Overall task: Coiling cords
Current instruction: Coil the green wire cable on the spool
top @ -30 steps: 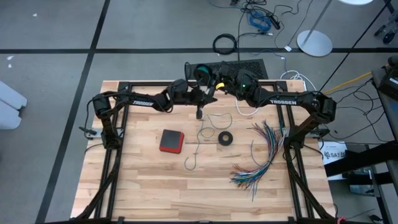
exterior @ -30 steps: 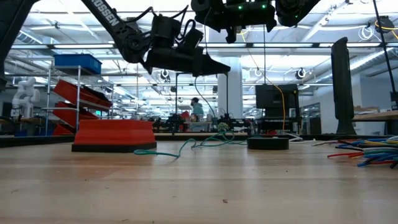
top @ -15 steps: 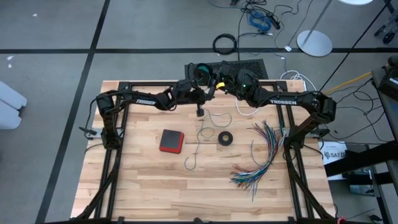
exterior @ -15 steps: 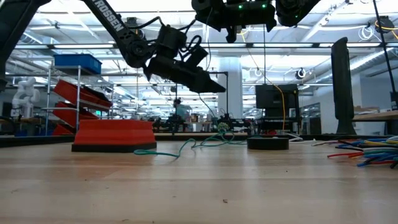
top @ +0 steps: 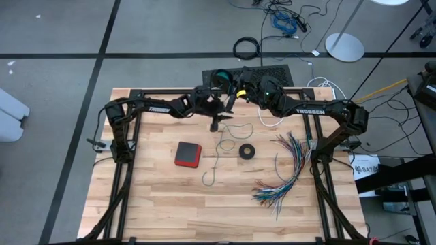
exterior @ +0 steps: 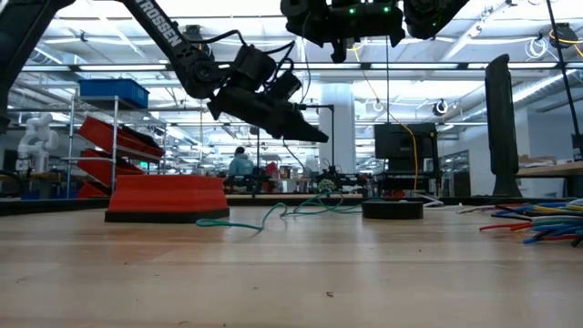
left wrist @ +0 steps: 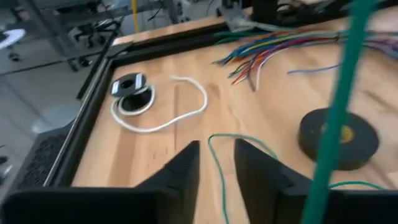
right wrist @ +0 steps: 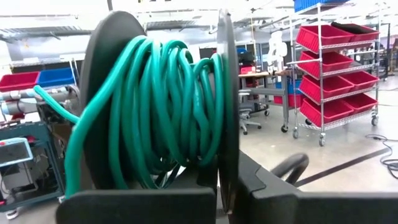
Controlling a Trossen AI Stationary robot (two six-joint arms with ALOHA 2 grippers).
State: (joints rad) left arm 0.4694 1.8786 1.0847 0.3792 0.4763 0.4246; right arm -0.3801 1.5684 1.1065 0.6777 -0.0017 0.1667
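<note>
My left end effector (top: 216, 123) hangs slightly parted above the wooden tabletop (top: 150, 204), the thin teal-green cord (left wrist: 339, 118) beside it, ungripped. My right end effector (right wrist: 219, 180) is clamped on the dark spool (right wrist: 227, 106) wound with that cord.

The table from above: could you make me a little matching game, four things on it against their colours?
Things:
1. flat square block
2. tape-like ring
3. long cord trailing across the middle of the table
4. looped cord by the small round piece

Colours:
a. white
b. teal-green
c. red
d. black

Pairs: 1-c, 2-d, 3-b, 4-a
</note>
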